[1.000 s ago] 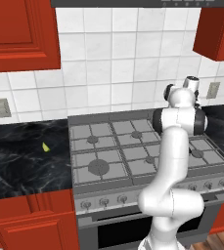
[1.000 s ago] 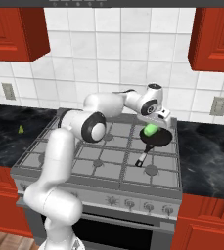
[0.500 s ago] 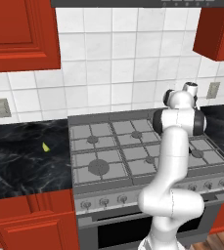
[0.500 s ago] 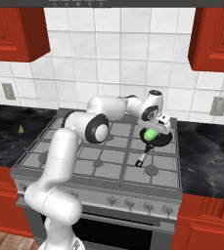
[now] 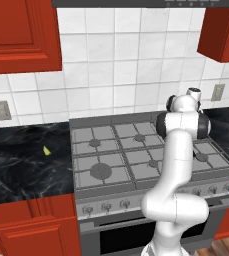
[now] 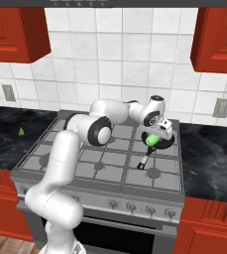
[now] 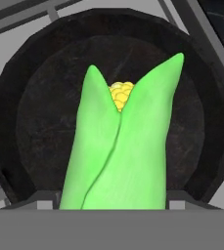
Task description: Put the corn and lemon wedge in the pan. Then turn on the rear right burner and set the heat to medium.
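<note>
The corn (image 7: 121, 146) fills the middle of the hand view, green husk parted on yellow kernels, hanging directly over the pan (image 7: 30, 97) whose black rim circles it. In the right base view the corn (image 6: 152, 140) sits right of centre, pinched in the gripper (image 6: 156, 137) over the pan (image 6: 167, 144) on the stove's (image 6: 100, 168) rear right. The lemon wedge (image 5: 46, 150) lies at middle left of the left base view on the black counter (image 5: 21, 165), well apart from the stove (image 5: 136, 155).

Below our jaws the pan (image 7: 30, 117) lies open, its floor bare; the corn (image 7: 121, 151) between them fills the middle, the pan's rim ringing it.
</note>
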### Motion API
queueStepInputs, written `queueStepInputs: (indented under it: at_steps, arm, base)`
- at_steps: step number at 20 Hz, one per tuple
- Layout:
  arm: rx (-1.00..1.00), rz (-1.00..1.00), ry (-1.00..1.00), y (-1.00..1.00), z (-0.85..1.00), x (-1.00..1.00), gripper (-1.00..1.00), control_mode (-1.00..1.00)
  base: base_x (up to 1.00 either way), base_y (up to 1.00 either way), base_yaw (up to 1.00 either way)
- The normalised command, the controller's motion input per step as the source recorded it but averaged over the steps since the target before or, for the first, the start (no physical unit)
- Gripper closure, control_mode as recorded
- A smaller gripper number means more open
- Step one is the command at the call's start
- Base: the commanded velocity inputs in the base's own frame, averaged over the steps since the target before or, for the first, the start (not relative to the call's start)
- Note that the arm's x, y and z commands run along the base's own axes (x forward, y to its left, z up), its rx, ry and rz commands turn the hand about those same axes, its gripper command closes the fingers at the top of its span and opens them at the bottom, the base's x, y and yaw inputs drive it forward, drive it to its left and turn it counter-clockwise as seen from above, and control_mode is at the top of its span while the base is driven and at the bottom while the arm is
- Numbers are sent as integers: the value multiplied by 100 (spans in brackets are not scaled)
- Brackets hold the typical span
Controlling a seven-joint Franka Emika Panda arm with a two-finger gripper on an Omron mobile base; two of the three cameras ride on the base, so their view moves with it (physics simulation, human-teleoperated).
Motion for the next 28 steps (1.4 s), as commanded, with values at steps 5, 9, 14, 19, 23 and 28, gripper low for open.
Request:
queueStepInputs:
  at_steps: [5,9,14,19,23,28]
  arm:
    - [0,0,3,0,-2,21,100,-100]
    - [0,-1,3,0,2,38,100,-100]
    - [0,-1,4,0,1,25,100,-100]
    - [0,0,1,0,0,4,-100,-100]
    - [0,0,0,0,0,0,-100,-100]
    - [0,0,-2,0,0,-16,-100,-100]
  base:
    - [0,0,0]
    - [0,0,0]
    - [0,0,0]
    - [0,0,0]
    - [0,0,0]
    - [0,0,0]
